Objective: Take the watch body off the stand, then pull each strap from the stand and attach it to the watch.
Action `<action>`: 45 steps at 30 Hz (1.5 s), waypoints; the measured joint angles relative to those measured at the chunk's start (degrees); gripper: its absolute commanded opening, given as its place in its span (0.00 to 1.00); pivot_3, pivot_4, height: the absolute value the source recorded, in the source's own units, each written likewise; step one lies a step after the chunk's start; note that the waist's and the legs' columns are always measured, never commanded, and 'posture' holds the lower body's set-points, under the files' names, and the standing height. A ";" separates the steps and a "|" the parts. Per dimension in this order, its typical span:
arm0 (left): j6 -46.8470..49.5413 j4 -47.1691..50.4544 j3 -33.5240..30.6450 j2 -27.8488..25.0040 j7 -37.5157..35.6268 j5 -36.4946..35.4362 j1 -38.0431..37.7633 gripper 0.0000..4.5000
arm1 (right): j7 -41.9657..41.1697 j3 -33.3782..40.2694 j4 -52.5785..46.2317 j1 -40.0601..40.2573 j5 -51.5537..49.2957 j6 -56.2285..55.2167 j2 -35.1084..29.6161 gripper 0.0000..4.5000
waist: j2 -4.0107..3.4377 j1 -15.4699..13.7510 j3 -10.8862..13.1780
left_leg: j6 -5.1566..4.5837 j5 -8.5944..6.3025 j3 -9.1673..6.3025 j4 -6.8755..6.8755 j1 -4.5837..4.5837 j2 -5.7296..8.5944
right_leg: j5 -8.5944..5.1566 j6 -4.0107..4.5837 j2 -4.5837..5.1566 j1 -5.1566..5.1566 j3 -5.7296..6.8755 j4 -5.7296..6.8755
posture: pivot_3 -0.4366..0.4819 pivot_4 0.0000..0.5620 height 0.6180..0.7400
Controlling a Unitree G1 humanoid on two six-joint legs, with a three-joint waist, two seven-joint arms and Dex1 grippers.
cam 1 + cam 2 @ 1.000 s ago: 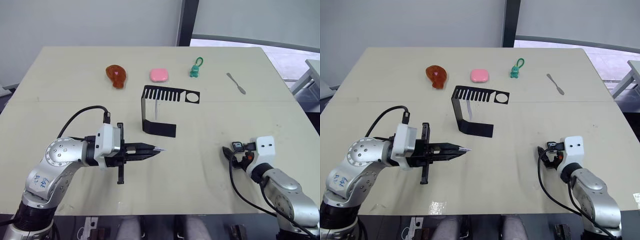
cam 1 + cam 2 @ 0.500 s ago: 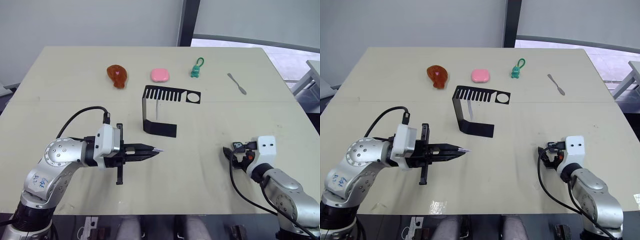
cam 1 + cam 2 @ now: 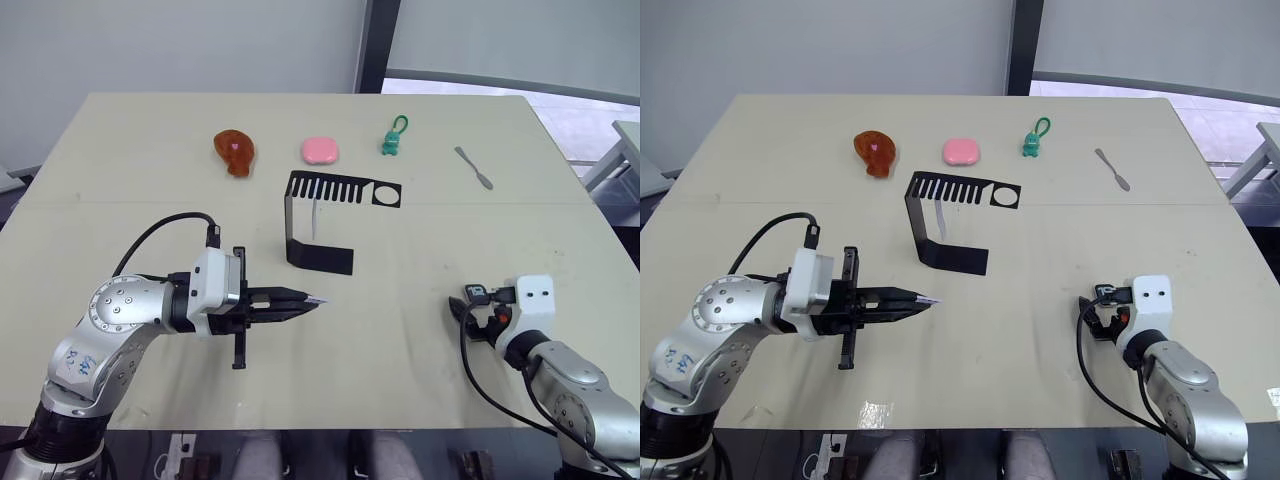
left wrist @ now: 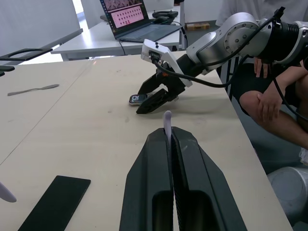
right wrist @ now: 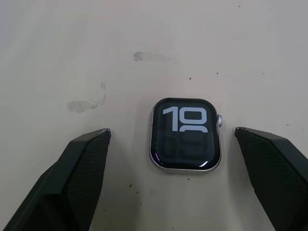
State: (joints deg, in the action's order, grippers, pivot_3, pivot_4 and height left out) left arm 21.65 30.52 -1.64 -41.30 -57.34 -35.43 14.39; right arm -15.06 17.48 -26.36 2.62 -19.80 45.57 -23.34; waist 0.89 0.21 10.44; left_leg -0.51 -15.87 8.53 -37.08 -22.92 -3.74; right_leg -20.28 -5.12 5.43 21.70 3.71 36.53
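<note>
While the stand sits mid-table with its comb-like top and round cutout, one strap hangs from it as a thin pale sliver, and you can barely make it out from the head cam. The other strap is in the left gripper: its fingers are pressed tight together with just the pale tip of the band poking out past them. How much of the band is tucked between the fingers, I can't tell, it's hidden. That gripper hovers near the front of the table, pointing toward the robot's right, a bit in front of the stand's base.

Over on the right side, the watch lies flat on the table, screen up, showing big light digits, "10" on top and a dimmer line below that's hard to read. The right gripper has its fingers spread wide, one on each side of the watch, not touching it. From the head cam the watch can be seen between that gripper's fingers.

Along the back there's a brown drumstick-looking toy, a pink block, a little green figure with a loop, and a spatula off to the right. In the left wrist cam a seated person is cut off at the frame edge, and a laptop sits on another desk.
</note>
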 measured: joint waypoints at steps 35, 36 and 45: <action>-3.79 -2.32 -4.40 -2.43 -0.02 2.94 -1.97 0.00 | -16.23 1.80 2.30 -7.36 -21.57 6.52 -9.07 0.33 | 0.12 0.20 -0.07 | 0.01 0.01 0.03 0.02 0.09 -0.11 | -0.01 0.02 0.08 -0.03 -0.07 0.01 | 0.48 0.27 1.00; -4.98 -2.84 -5.19 -3.25 -0.52 3.83 -2.76 0.00 | -17.62 1.71 1.88 -8.26 -24.95 9.42 -10.43 0.33 | 0.12 0.24 -0.07 | 0.01 0.00 0.03 0.02 0.09 -0.10 | -0.01 0.02 0.10 -0.03 -0.07 0.02 | 0.48 0.27 1.00; -14.03 -6.45 -7.51 -6.07 -3.56 9.73 -7.76 0.00 | -19.12 -5.30 4.23 -20.20 -46.33 30.26 -10.84 0.33 | 0.12 0.21 -0.07 | -0.09 -0.06 0.02 0.01 0.02 -0.11 | -0.03 0.07 0.24 0.02 -0.04 0.01 | 0.48 0.27 1.00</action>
State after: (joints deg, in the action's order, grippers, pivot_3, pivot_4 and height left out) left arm 7.61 24.07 -9.15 -47.37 -60.90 -25.70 6.63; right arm -34.17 12.18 -22.13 -17.58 -66.13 75.83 -34.19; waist 1.01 0.42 10.37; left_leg -0.59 -15.92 8.55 -37.07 -22.90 -3.84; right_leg -20.31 -5.05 5.67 21.72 3.66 36.54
